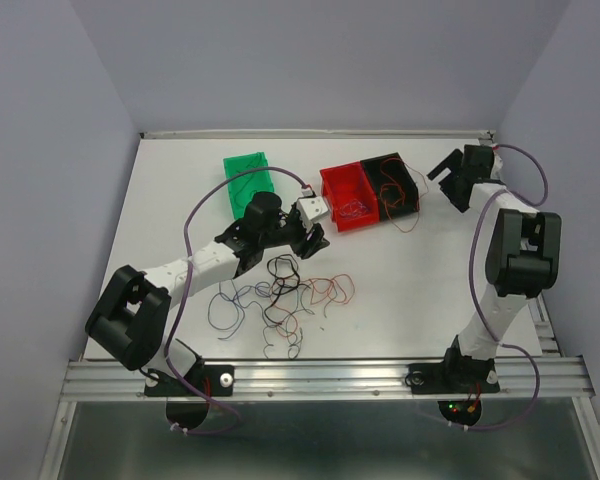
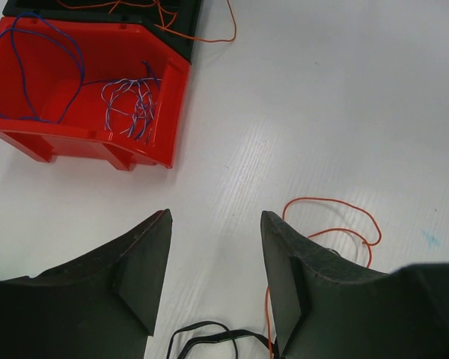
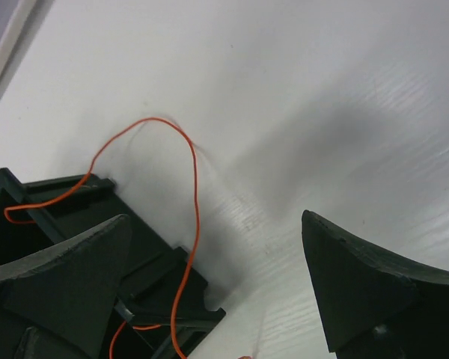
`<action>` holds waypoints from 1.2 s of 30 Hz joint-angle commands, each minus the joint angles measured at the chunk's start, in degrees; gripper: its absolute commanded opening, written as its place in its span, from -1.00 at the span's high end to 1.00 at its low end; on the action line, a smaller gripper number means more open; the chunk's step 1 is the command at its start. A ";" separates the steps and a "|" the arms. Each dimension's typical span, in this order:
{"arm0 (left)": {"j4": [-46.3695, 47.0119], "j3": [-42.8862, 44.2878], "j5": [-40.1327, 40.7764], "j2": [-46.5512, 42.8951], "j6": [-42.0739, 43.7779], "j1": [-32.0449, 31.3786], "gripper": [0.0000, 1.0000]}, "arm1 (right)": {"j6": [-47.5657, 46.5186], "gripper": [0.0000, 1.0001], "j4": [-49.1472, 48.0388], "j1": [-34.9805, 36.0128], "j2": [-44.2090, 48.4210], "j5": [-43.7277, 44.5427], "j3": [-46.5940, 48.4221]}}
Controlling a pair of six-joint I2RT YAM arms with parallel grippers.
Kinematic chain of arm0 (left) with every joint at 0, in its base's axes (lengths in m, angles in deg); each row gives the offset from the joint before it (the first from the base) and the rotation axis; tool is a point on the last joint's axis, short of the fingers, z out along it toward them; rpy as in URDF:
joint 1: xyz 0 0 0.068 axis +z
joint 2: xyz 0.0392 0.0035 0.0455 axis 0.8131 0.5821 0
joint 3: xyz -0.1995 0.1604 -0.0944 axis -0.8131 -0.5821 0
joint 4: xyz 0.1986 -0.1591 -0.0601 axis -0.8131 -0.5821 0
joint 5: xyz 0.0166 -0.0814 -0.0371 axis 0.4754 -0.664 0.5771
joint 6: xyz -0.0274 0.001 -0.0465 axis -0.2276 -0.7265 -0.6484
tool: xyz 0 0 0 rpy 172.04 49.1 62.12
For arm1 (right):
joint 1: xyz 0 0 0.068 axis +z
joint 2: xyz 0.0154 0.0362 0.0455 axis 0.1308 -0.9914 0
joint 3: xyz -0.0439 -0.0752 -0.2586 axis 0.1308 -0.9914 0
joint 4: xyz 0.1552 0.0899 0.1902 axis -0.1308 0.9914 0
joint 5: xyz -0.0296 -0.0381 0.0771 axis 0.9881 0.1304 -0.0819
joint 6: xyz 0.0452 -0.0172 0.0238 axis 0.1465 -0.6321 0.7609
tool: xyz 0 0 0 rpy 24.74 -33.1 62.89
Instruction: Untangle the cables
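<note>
The cables lie as a loose tangle (image 1: 280, 295) of black, red, orange and blue-purple strands on the white table in front of the left arm. My left gripper (image 1: 310, 242) is open and empty just above the tangle's far edge. In the left wrist view it (image 2: 215, 217) straddles bare table, with a black wire (image 2: 209, 333) near its base and an orange loop (image 2: 333, 224) by the right finger. My right gripper (image 1: 438, 172) is open and empty beside the black bin (image 1: 392, 183). An orange wire (image 3: 191, 179) hangs over that bin's wall (image 3: 150, 277) by my right gripper (image 3: 217, 224).
A red bin (image 1: 348, 195) next to the black one holds blue-purple wires (image 2: 131, 105). A green bin (image 1: 247, 175) stands at the back left. An orange wire trails from the black bin onto the table (image 1: 408, 222).
</note>
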 commanded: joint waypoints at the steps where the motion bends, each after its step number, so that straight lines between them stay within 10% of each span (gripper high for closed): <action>1: 1.22 0.79 -0.72 -2.97 0.52 -0.08 -0.23 | 8.33 -1.00 -8.11 -0.57 -1.08 -10.76 -4.48; 11: 1.22 0.97 -0.46 -2.53 0.69 -0.08 -0.23 | 13.52 -0.78 -15.41 -0.57 -3.28 -13.59 -8.26; 20: 1.22 0.88 -0.54 -2.71 0.78 -0.08 -0.23 | 13.61 0.99 -18.14 -0.57 1.37 -8.31 -11.86; 36: 1.39 0.62 0.07 -3.33 0.96 -0.08 -0.23 | -4.75 0.99 -22.97 11.73 14.74 4.96 -15.21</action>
